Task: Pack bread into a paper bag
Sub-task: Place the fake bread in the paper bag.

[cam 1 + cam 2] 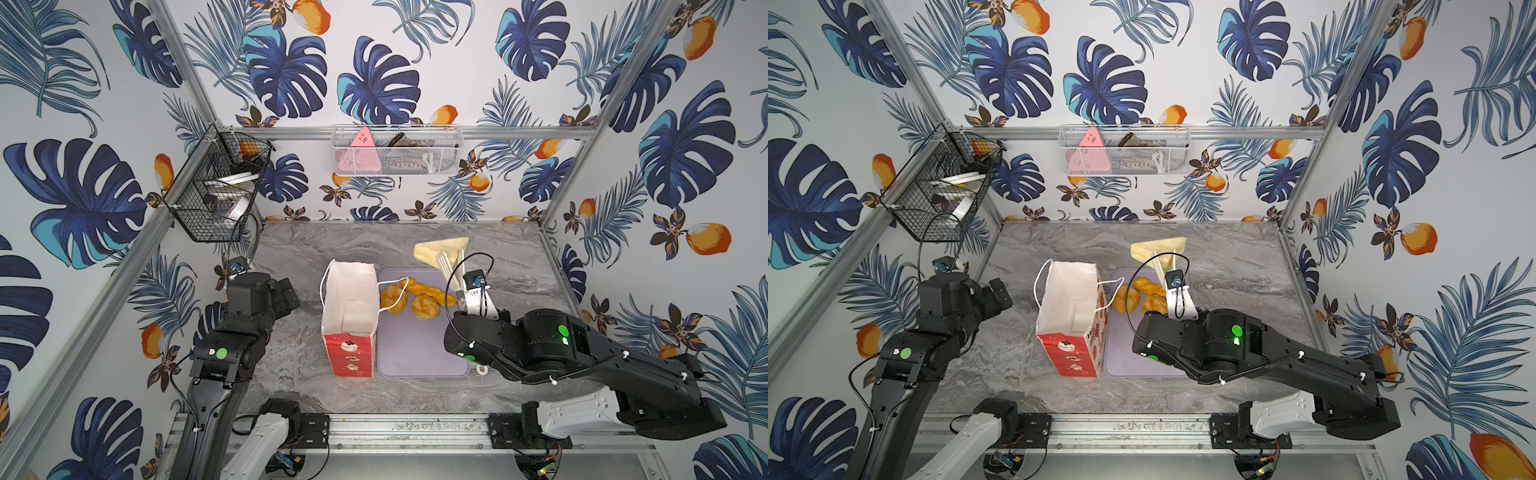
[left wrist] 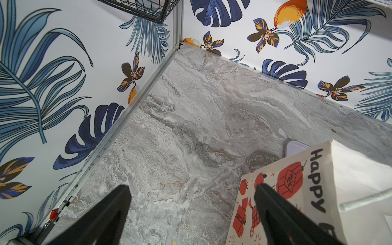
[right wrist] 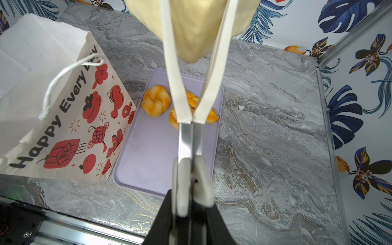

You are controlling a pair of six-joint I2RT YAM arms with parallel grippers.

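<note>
The paper bag [image 1: 349,316] [image 1: 1069,316] stands upright and open at mid table, red and cream outside and white inside. A pale yellow wedge of bread [image 1: 440,249] [image 3: 199,25] hangs above the table, pinched by white tongs [image 1: 451,270] [image 3: 186,135]. My right gripper [image 1: 469,291] [image 3: 192,197] is shut on the tongs' handles, to the right of the bag. Two golden buns [image 1: 392,300] [image 1: 424,307] and a twisted loaf [image 1: 428,289] lie on the lilac tray [image 1: 415,353]. My left gripper [image 1: 286,295] [image 2: 192,186] is open and empty, left of the bag [image 2: 286,191].
A black wire basket [image 1: 220,187] hangs on the left wall. A white mesh basket [image 1: 395,153] on the back wall holds a pink triangle [image 1: 361,156]. The bag's cord handle [image 1: 395,295] droops over the tray's buns. Walls close in the marble table [image 1: 519,266] on three sides.
</note>
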